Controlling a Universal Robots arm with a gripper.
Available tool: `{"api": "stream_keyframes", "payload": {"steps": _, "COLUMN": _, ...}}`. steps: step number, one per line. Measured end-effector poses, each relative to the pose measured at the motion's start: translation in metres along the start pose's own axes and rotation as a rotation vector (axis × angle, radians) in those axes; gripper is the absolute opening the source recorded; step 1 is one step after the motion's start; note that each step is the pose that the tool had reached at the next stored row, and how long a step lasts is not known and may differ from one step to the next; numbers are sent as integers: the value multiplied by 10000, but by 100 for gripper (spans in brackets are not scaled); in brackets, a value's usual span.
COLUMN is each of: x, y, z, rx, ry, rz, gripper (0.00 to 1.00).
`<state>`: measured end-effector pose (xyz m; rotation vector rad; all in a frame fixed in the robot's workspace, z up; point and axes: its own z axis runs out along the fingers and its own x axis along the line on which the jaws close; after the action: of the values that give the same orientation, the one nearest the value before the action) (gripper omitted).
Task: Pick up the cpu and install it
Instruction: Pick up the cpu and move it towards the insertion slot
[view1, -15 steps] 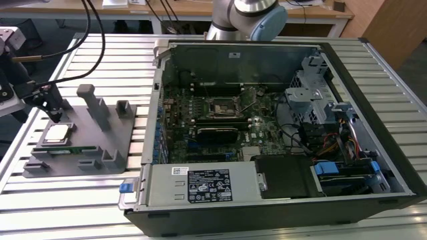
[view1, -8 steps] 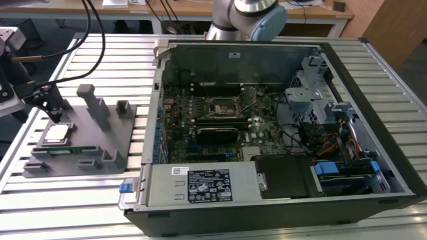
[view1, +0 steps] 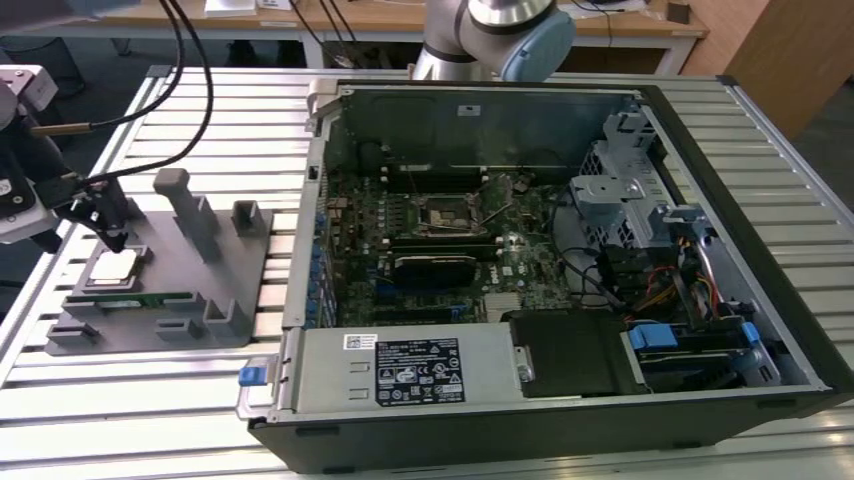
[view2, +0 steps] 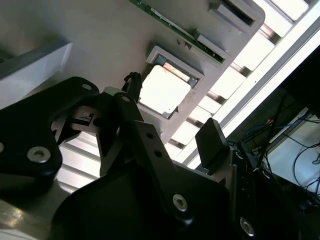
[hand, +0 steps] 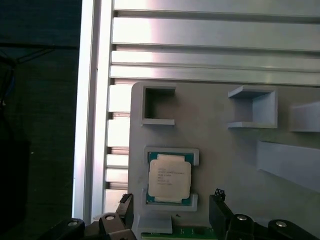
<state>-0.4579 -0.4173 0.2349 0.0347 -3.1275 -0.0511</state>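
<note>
The cpu (view1: 114, 268) is a small silver-topped square chip lying flat in a pocket of the grey plastic tray (view1: 214, 300) at the exterior view's left. My gripper (view1: 115, 236) hangs just above it, pointing down. In the first wrist view the cpu (hand: 170, 177) lies between the two dark fingertips (hand: 218, 198), which stand wide apart on either side of it without touching it; the gripper (hand: 171, 200) is open. The second wrist view shows the bright cpu (view2: 164, 90) beyond one finger (view2: 131, 82). The motherboard's socket (view1: 445, 214) lies inside the open computer case (view1: 561, 110).
A green memory stick (view1: 134, 300) lies in the tray beside the cpu's pocket. Upright grey blocks (view1: 184, 205) rise from the tray close to the gripper. The case's side wall (view1: 310, 230) stands between tray and motherboard. Cables (view1: 187, 60) hang above the slatted metal table (view1: 134, 400).
</note>
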Motion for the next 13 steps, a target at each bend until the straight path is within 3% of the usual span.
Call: {"api": "stream_keyframes", "payload": {"steps": 13, "x": -37, "y": -6, "z": 149, "rx": 0, "ry": 1, "rz": 1, "gripper": 70}}
